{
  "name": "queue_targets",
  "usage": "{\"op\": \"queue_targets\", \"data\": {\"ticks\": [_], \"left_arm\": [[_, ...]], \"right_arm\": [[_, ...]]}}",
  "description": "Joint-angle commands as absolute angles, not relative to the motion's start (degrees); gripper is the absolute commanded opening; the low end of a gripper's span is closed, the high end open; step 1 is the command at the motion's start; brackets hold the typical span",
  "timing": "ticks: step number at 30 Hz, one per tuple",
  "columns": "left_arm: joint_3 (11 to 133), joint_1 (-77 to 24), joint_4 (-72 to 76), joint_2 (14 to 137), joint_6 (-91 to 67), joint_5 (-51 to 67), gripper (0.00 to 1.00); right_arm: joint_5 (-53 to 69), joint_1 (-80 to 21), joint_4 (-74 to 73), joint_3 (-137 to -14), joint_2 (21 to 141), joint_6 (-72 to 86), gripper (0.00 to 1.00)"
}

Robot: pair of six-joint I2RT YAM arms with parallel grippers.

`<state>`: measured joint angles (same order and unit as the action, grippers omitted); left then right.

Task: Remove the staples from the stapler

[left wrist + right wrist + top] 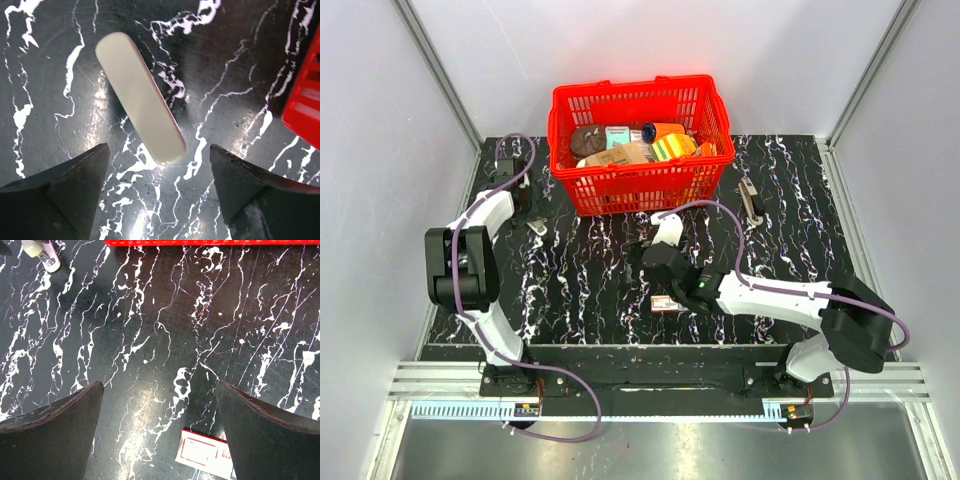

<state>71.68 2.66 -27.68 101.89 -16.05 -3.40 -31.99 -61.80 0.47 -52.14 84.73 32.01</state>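
The stapler [750,200], slim and pale with a grey strip, lies on the black marbled table right of the basket, away from both grippers. My left gripper [527,212] hovers at the back left over a cream-white elongated piece [536,228]. In the left wrist view this gripper [159,150] is open, and the cream piece [140,97] lies slanted on the table, its near end level with the fingertips and touching neither. My right gripper [159,384] is open over bare table mid-scene [655,258], nothing between its fingers.
A red basket [640,90] full of groceries stands at the back centre; its red wall [305,95] shows right of my left gripper. A small flat red-and-white box [205,454] lies by my right finger, also [667,303]. The cream piece [42,255] shows far left.
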Motion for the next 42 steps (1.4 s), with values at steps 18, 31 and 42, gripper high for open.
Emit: {"op": "queue_targets", "data": {"ticks": [18,31,42], "left_arm": [[72.35,4.04,-30.14,102.14,-15.12,-0.27,0.17],[53.89,-3.6,-38.24,79.11,-10.81,6.94,0.2],[53.35,-9.75,-36.04,82.53,-10.37,4.75,0.28]], "right_arm": [[-32.96,-63.28,5.98,-49.04,79.1,29.62,0.92],[-34.8,-63.02,-2.19,-52.03,79.89,30.06,0.91],[-34.81,-63.19,-7.91,-56.42,82.18,31.11,0.91]]}}
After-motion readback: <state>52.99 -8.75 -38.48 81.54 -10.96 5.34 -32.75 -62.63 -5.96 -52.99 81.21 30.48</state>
